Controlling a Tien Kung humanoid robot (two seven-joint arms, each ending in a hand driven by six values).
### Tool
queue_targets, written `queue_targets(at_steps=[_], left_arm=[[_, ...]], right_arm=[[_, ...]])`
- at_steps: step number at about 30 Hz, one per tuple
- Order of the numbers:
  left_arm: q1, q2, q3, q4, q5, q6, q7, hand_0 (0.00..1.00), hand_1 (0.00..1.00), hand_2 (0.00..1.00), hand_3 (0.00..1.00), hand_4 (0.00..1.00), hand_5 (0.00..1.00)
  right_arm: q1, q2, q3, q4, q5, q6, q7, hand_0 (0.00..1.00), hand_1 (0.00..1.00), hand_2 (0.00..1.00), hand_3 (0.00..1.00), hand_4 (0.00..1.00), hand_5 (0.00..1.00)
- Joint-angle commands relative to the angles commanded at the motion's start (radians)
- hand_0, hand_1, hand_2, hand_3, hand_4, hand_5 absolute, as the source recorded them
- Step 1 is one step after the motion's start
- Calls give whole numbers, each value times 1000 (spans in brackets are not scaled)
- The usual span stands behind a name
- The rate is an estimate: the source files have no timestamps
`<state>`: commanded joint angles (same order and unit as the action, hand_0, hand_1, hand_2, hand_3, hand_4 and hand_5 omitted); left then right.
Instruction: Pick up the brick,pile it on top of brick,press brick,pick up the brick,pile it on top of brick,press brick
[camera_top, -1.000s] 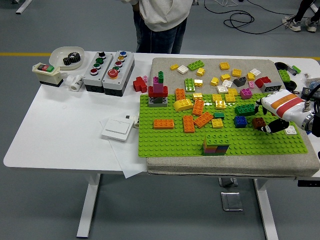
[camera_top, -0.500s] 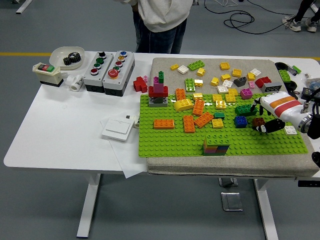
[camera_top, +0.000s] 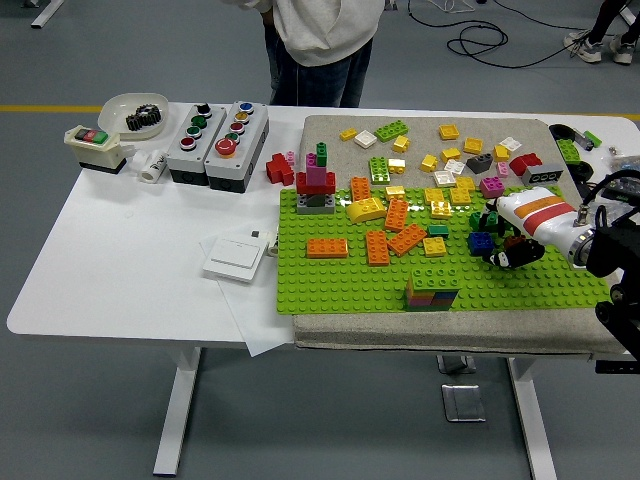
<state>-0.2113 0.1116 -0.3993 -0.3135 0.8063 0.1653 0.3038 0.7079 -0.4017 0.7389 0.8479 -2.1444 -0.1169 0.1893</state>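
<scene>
One right hand (camera_top: 505, 240) is recorded with fingers curled loosely around nothing. Blue brick (camera_top: 480, 242) is sited just left of its fingertips, on the green baseplate (camera_top: 340, 285). Judged light, rigid, smooth; best pinched across opposite side walls.

No readable text, label, brand or number anywhere: markings on the button boxes (camera_top: 217, 131), the switch box (camera_top: 93, 146) and the small white cylinder (camera_top: 154, 165) on the desk (camera_top: 120, 260) too small to make out.
</scene>
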Motion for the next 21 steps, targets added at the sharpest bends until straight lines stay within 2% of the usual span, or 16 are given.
queue_targets(at_steps=[15,16,21], left_arm=[[-2,1,-2,-1,3,-1,2,676,726,732,594,686,666],[-2,1,-2,-1,2,-1,2,677,724,732,594,686,665],[-3,2,0,-1,1,-1,2,677,724,732,594,686,665]], right_arm=[[26,20,-34,-28,-72,-19,-2,451,291,370,560,884,379],[27,21,-34,-30,-78,-22,-2,370,235,300,557,844,395],[31,23,-32,-37,-99,-31,-5,370,235,300,557,844,395]])
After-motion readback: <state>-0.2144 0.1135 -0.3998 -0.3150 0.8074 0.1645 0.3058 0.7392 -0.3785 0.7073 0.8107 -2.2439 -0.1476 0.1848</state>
